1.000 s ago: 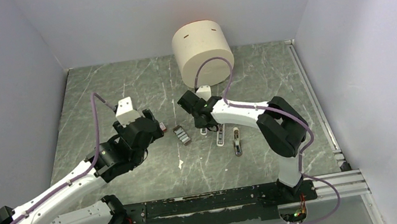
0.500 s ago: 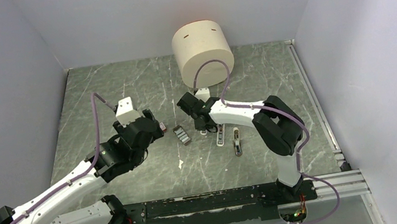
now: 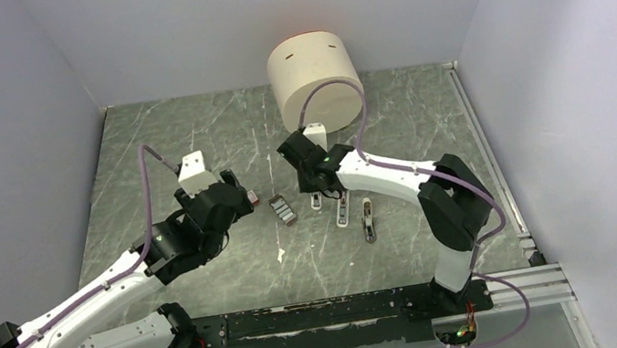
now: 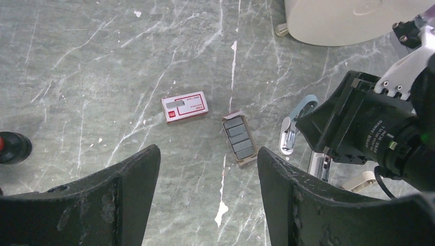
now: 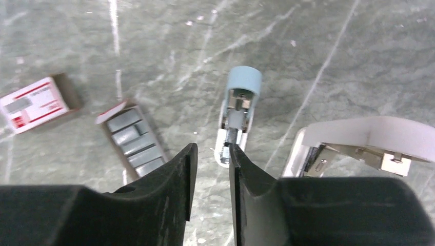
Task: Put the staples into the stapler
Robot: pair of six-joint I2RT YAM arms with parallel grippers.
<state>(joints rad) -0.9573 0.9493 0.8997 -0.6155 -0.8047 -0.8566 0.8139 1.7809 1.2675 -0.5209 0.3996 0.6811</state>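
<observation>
The red-and-white staples box (image 4: 184, 106) lies on the table, also in the right wrist view (image 5: 33, 104). Beside it an open tray holds several dark grey staple blocks (image 4: 239, 139) (image 5: 134, 141) (image 3: 282, 208). The white stapler (image 5: 359, 139) lies open with its metal rail showing, right of my right gripper (image 5: 210, 148), and shows from above (image 3: 343, 211). My right gripper is slightly open and empty, hovering at the near end of the pale blue piece (image 5: 237, 115). My left gripper (image 4: 208, 154) is wide open and empty, above the table left of the tray (image 3: 239, 198).
A big cream cylinder (image 3: 314, 83) stands at the back. A beige-grey piece (image 3: 368, 220) lies right of the stapler. A red-capped black knob (image 4: 13, 147) sits at the left. The right arm's camera housing (image 4: 359, 128) is close to the tray.
My right gripper has shifted slightly toward the back and its elbow has swung to the right. The left arm has barely moved.
</observation>
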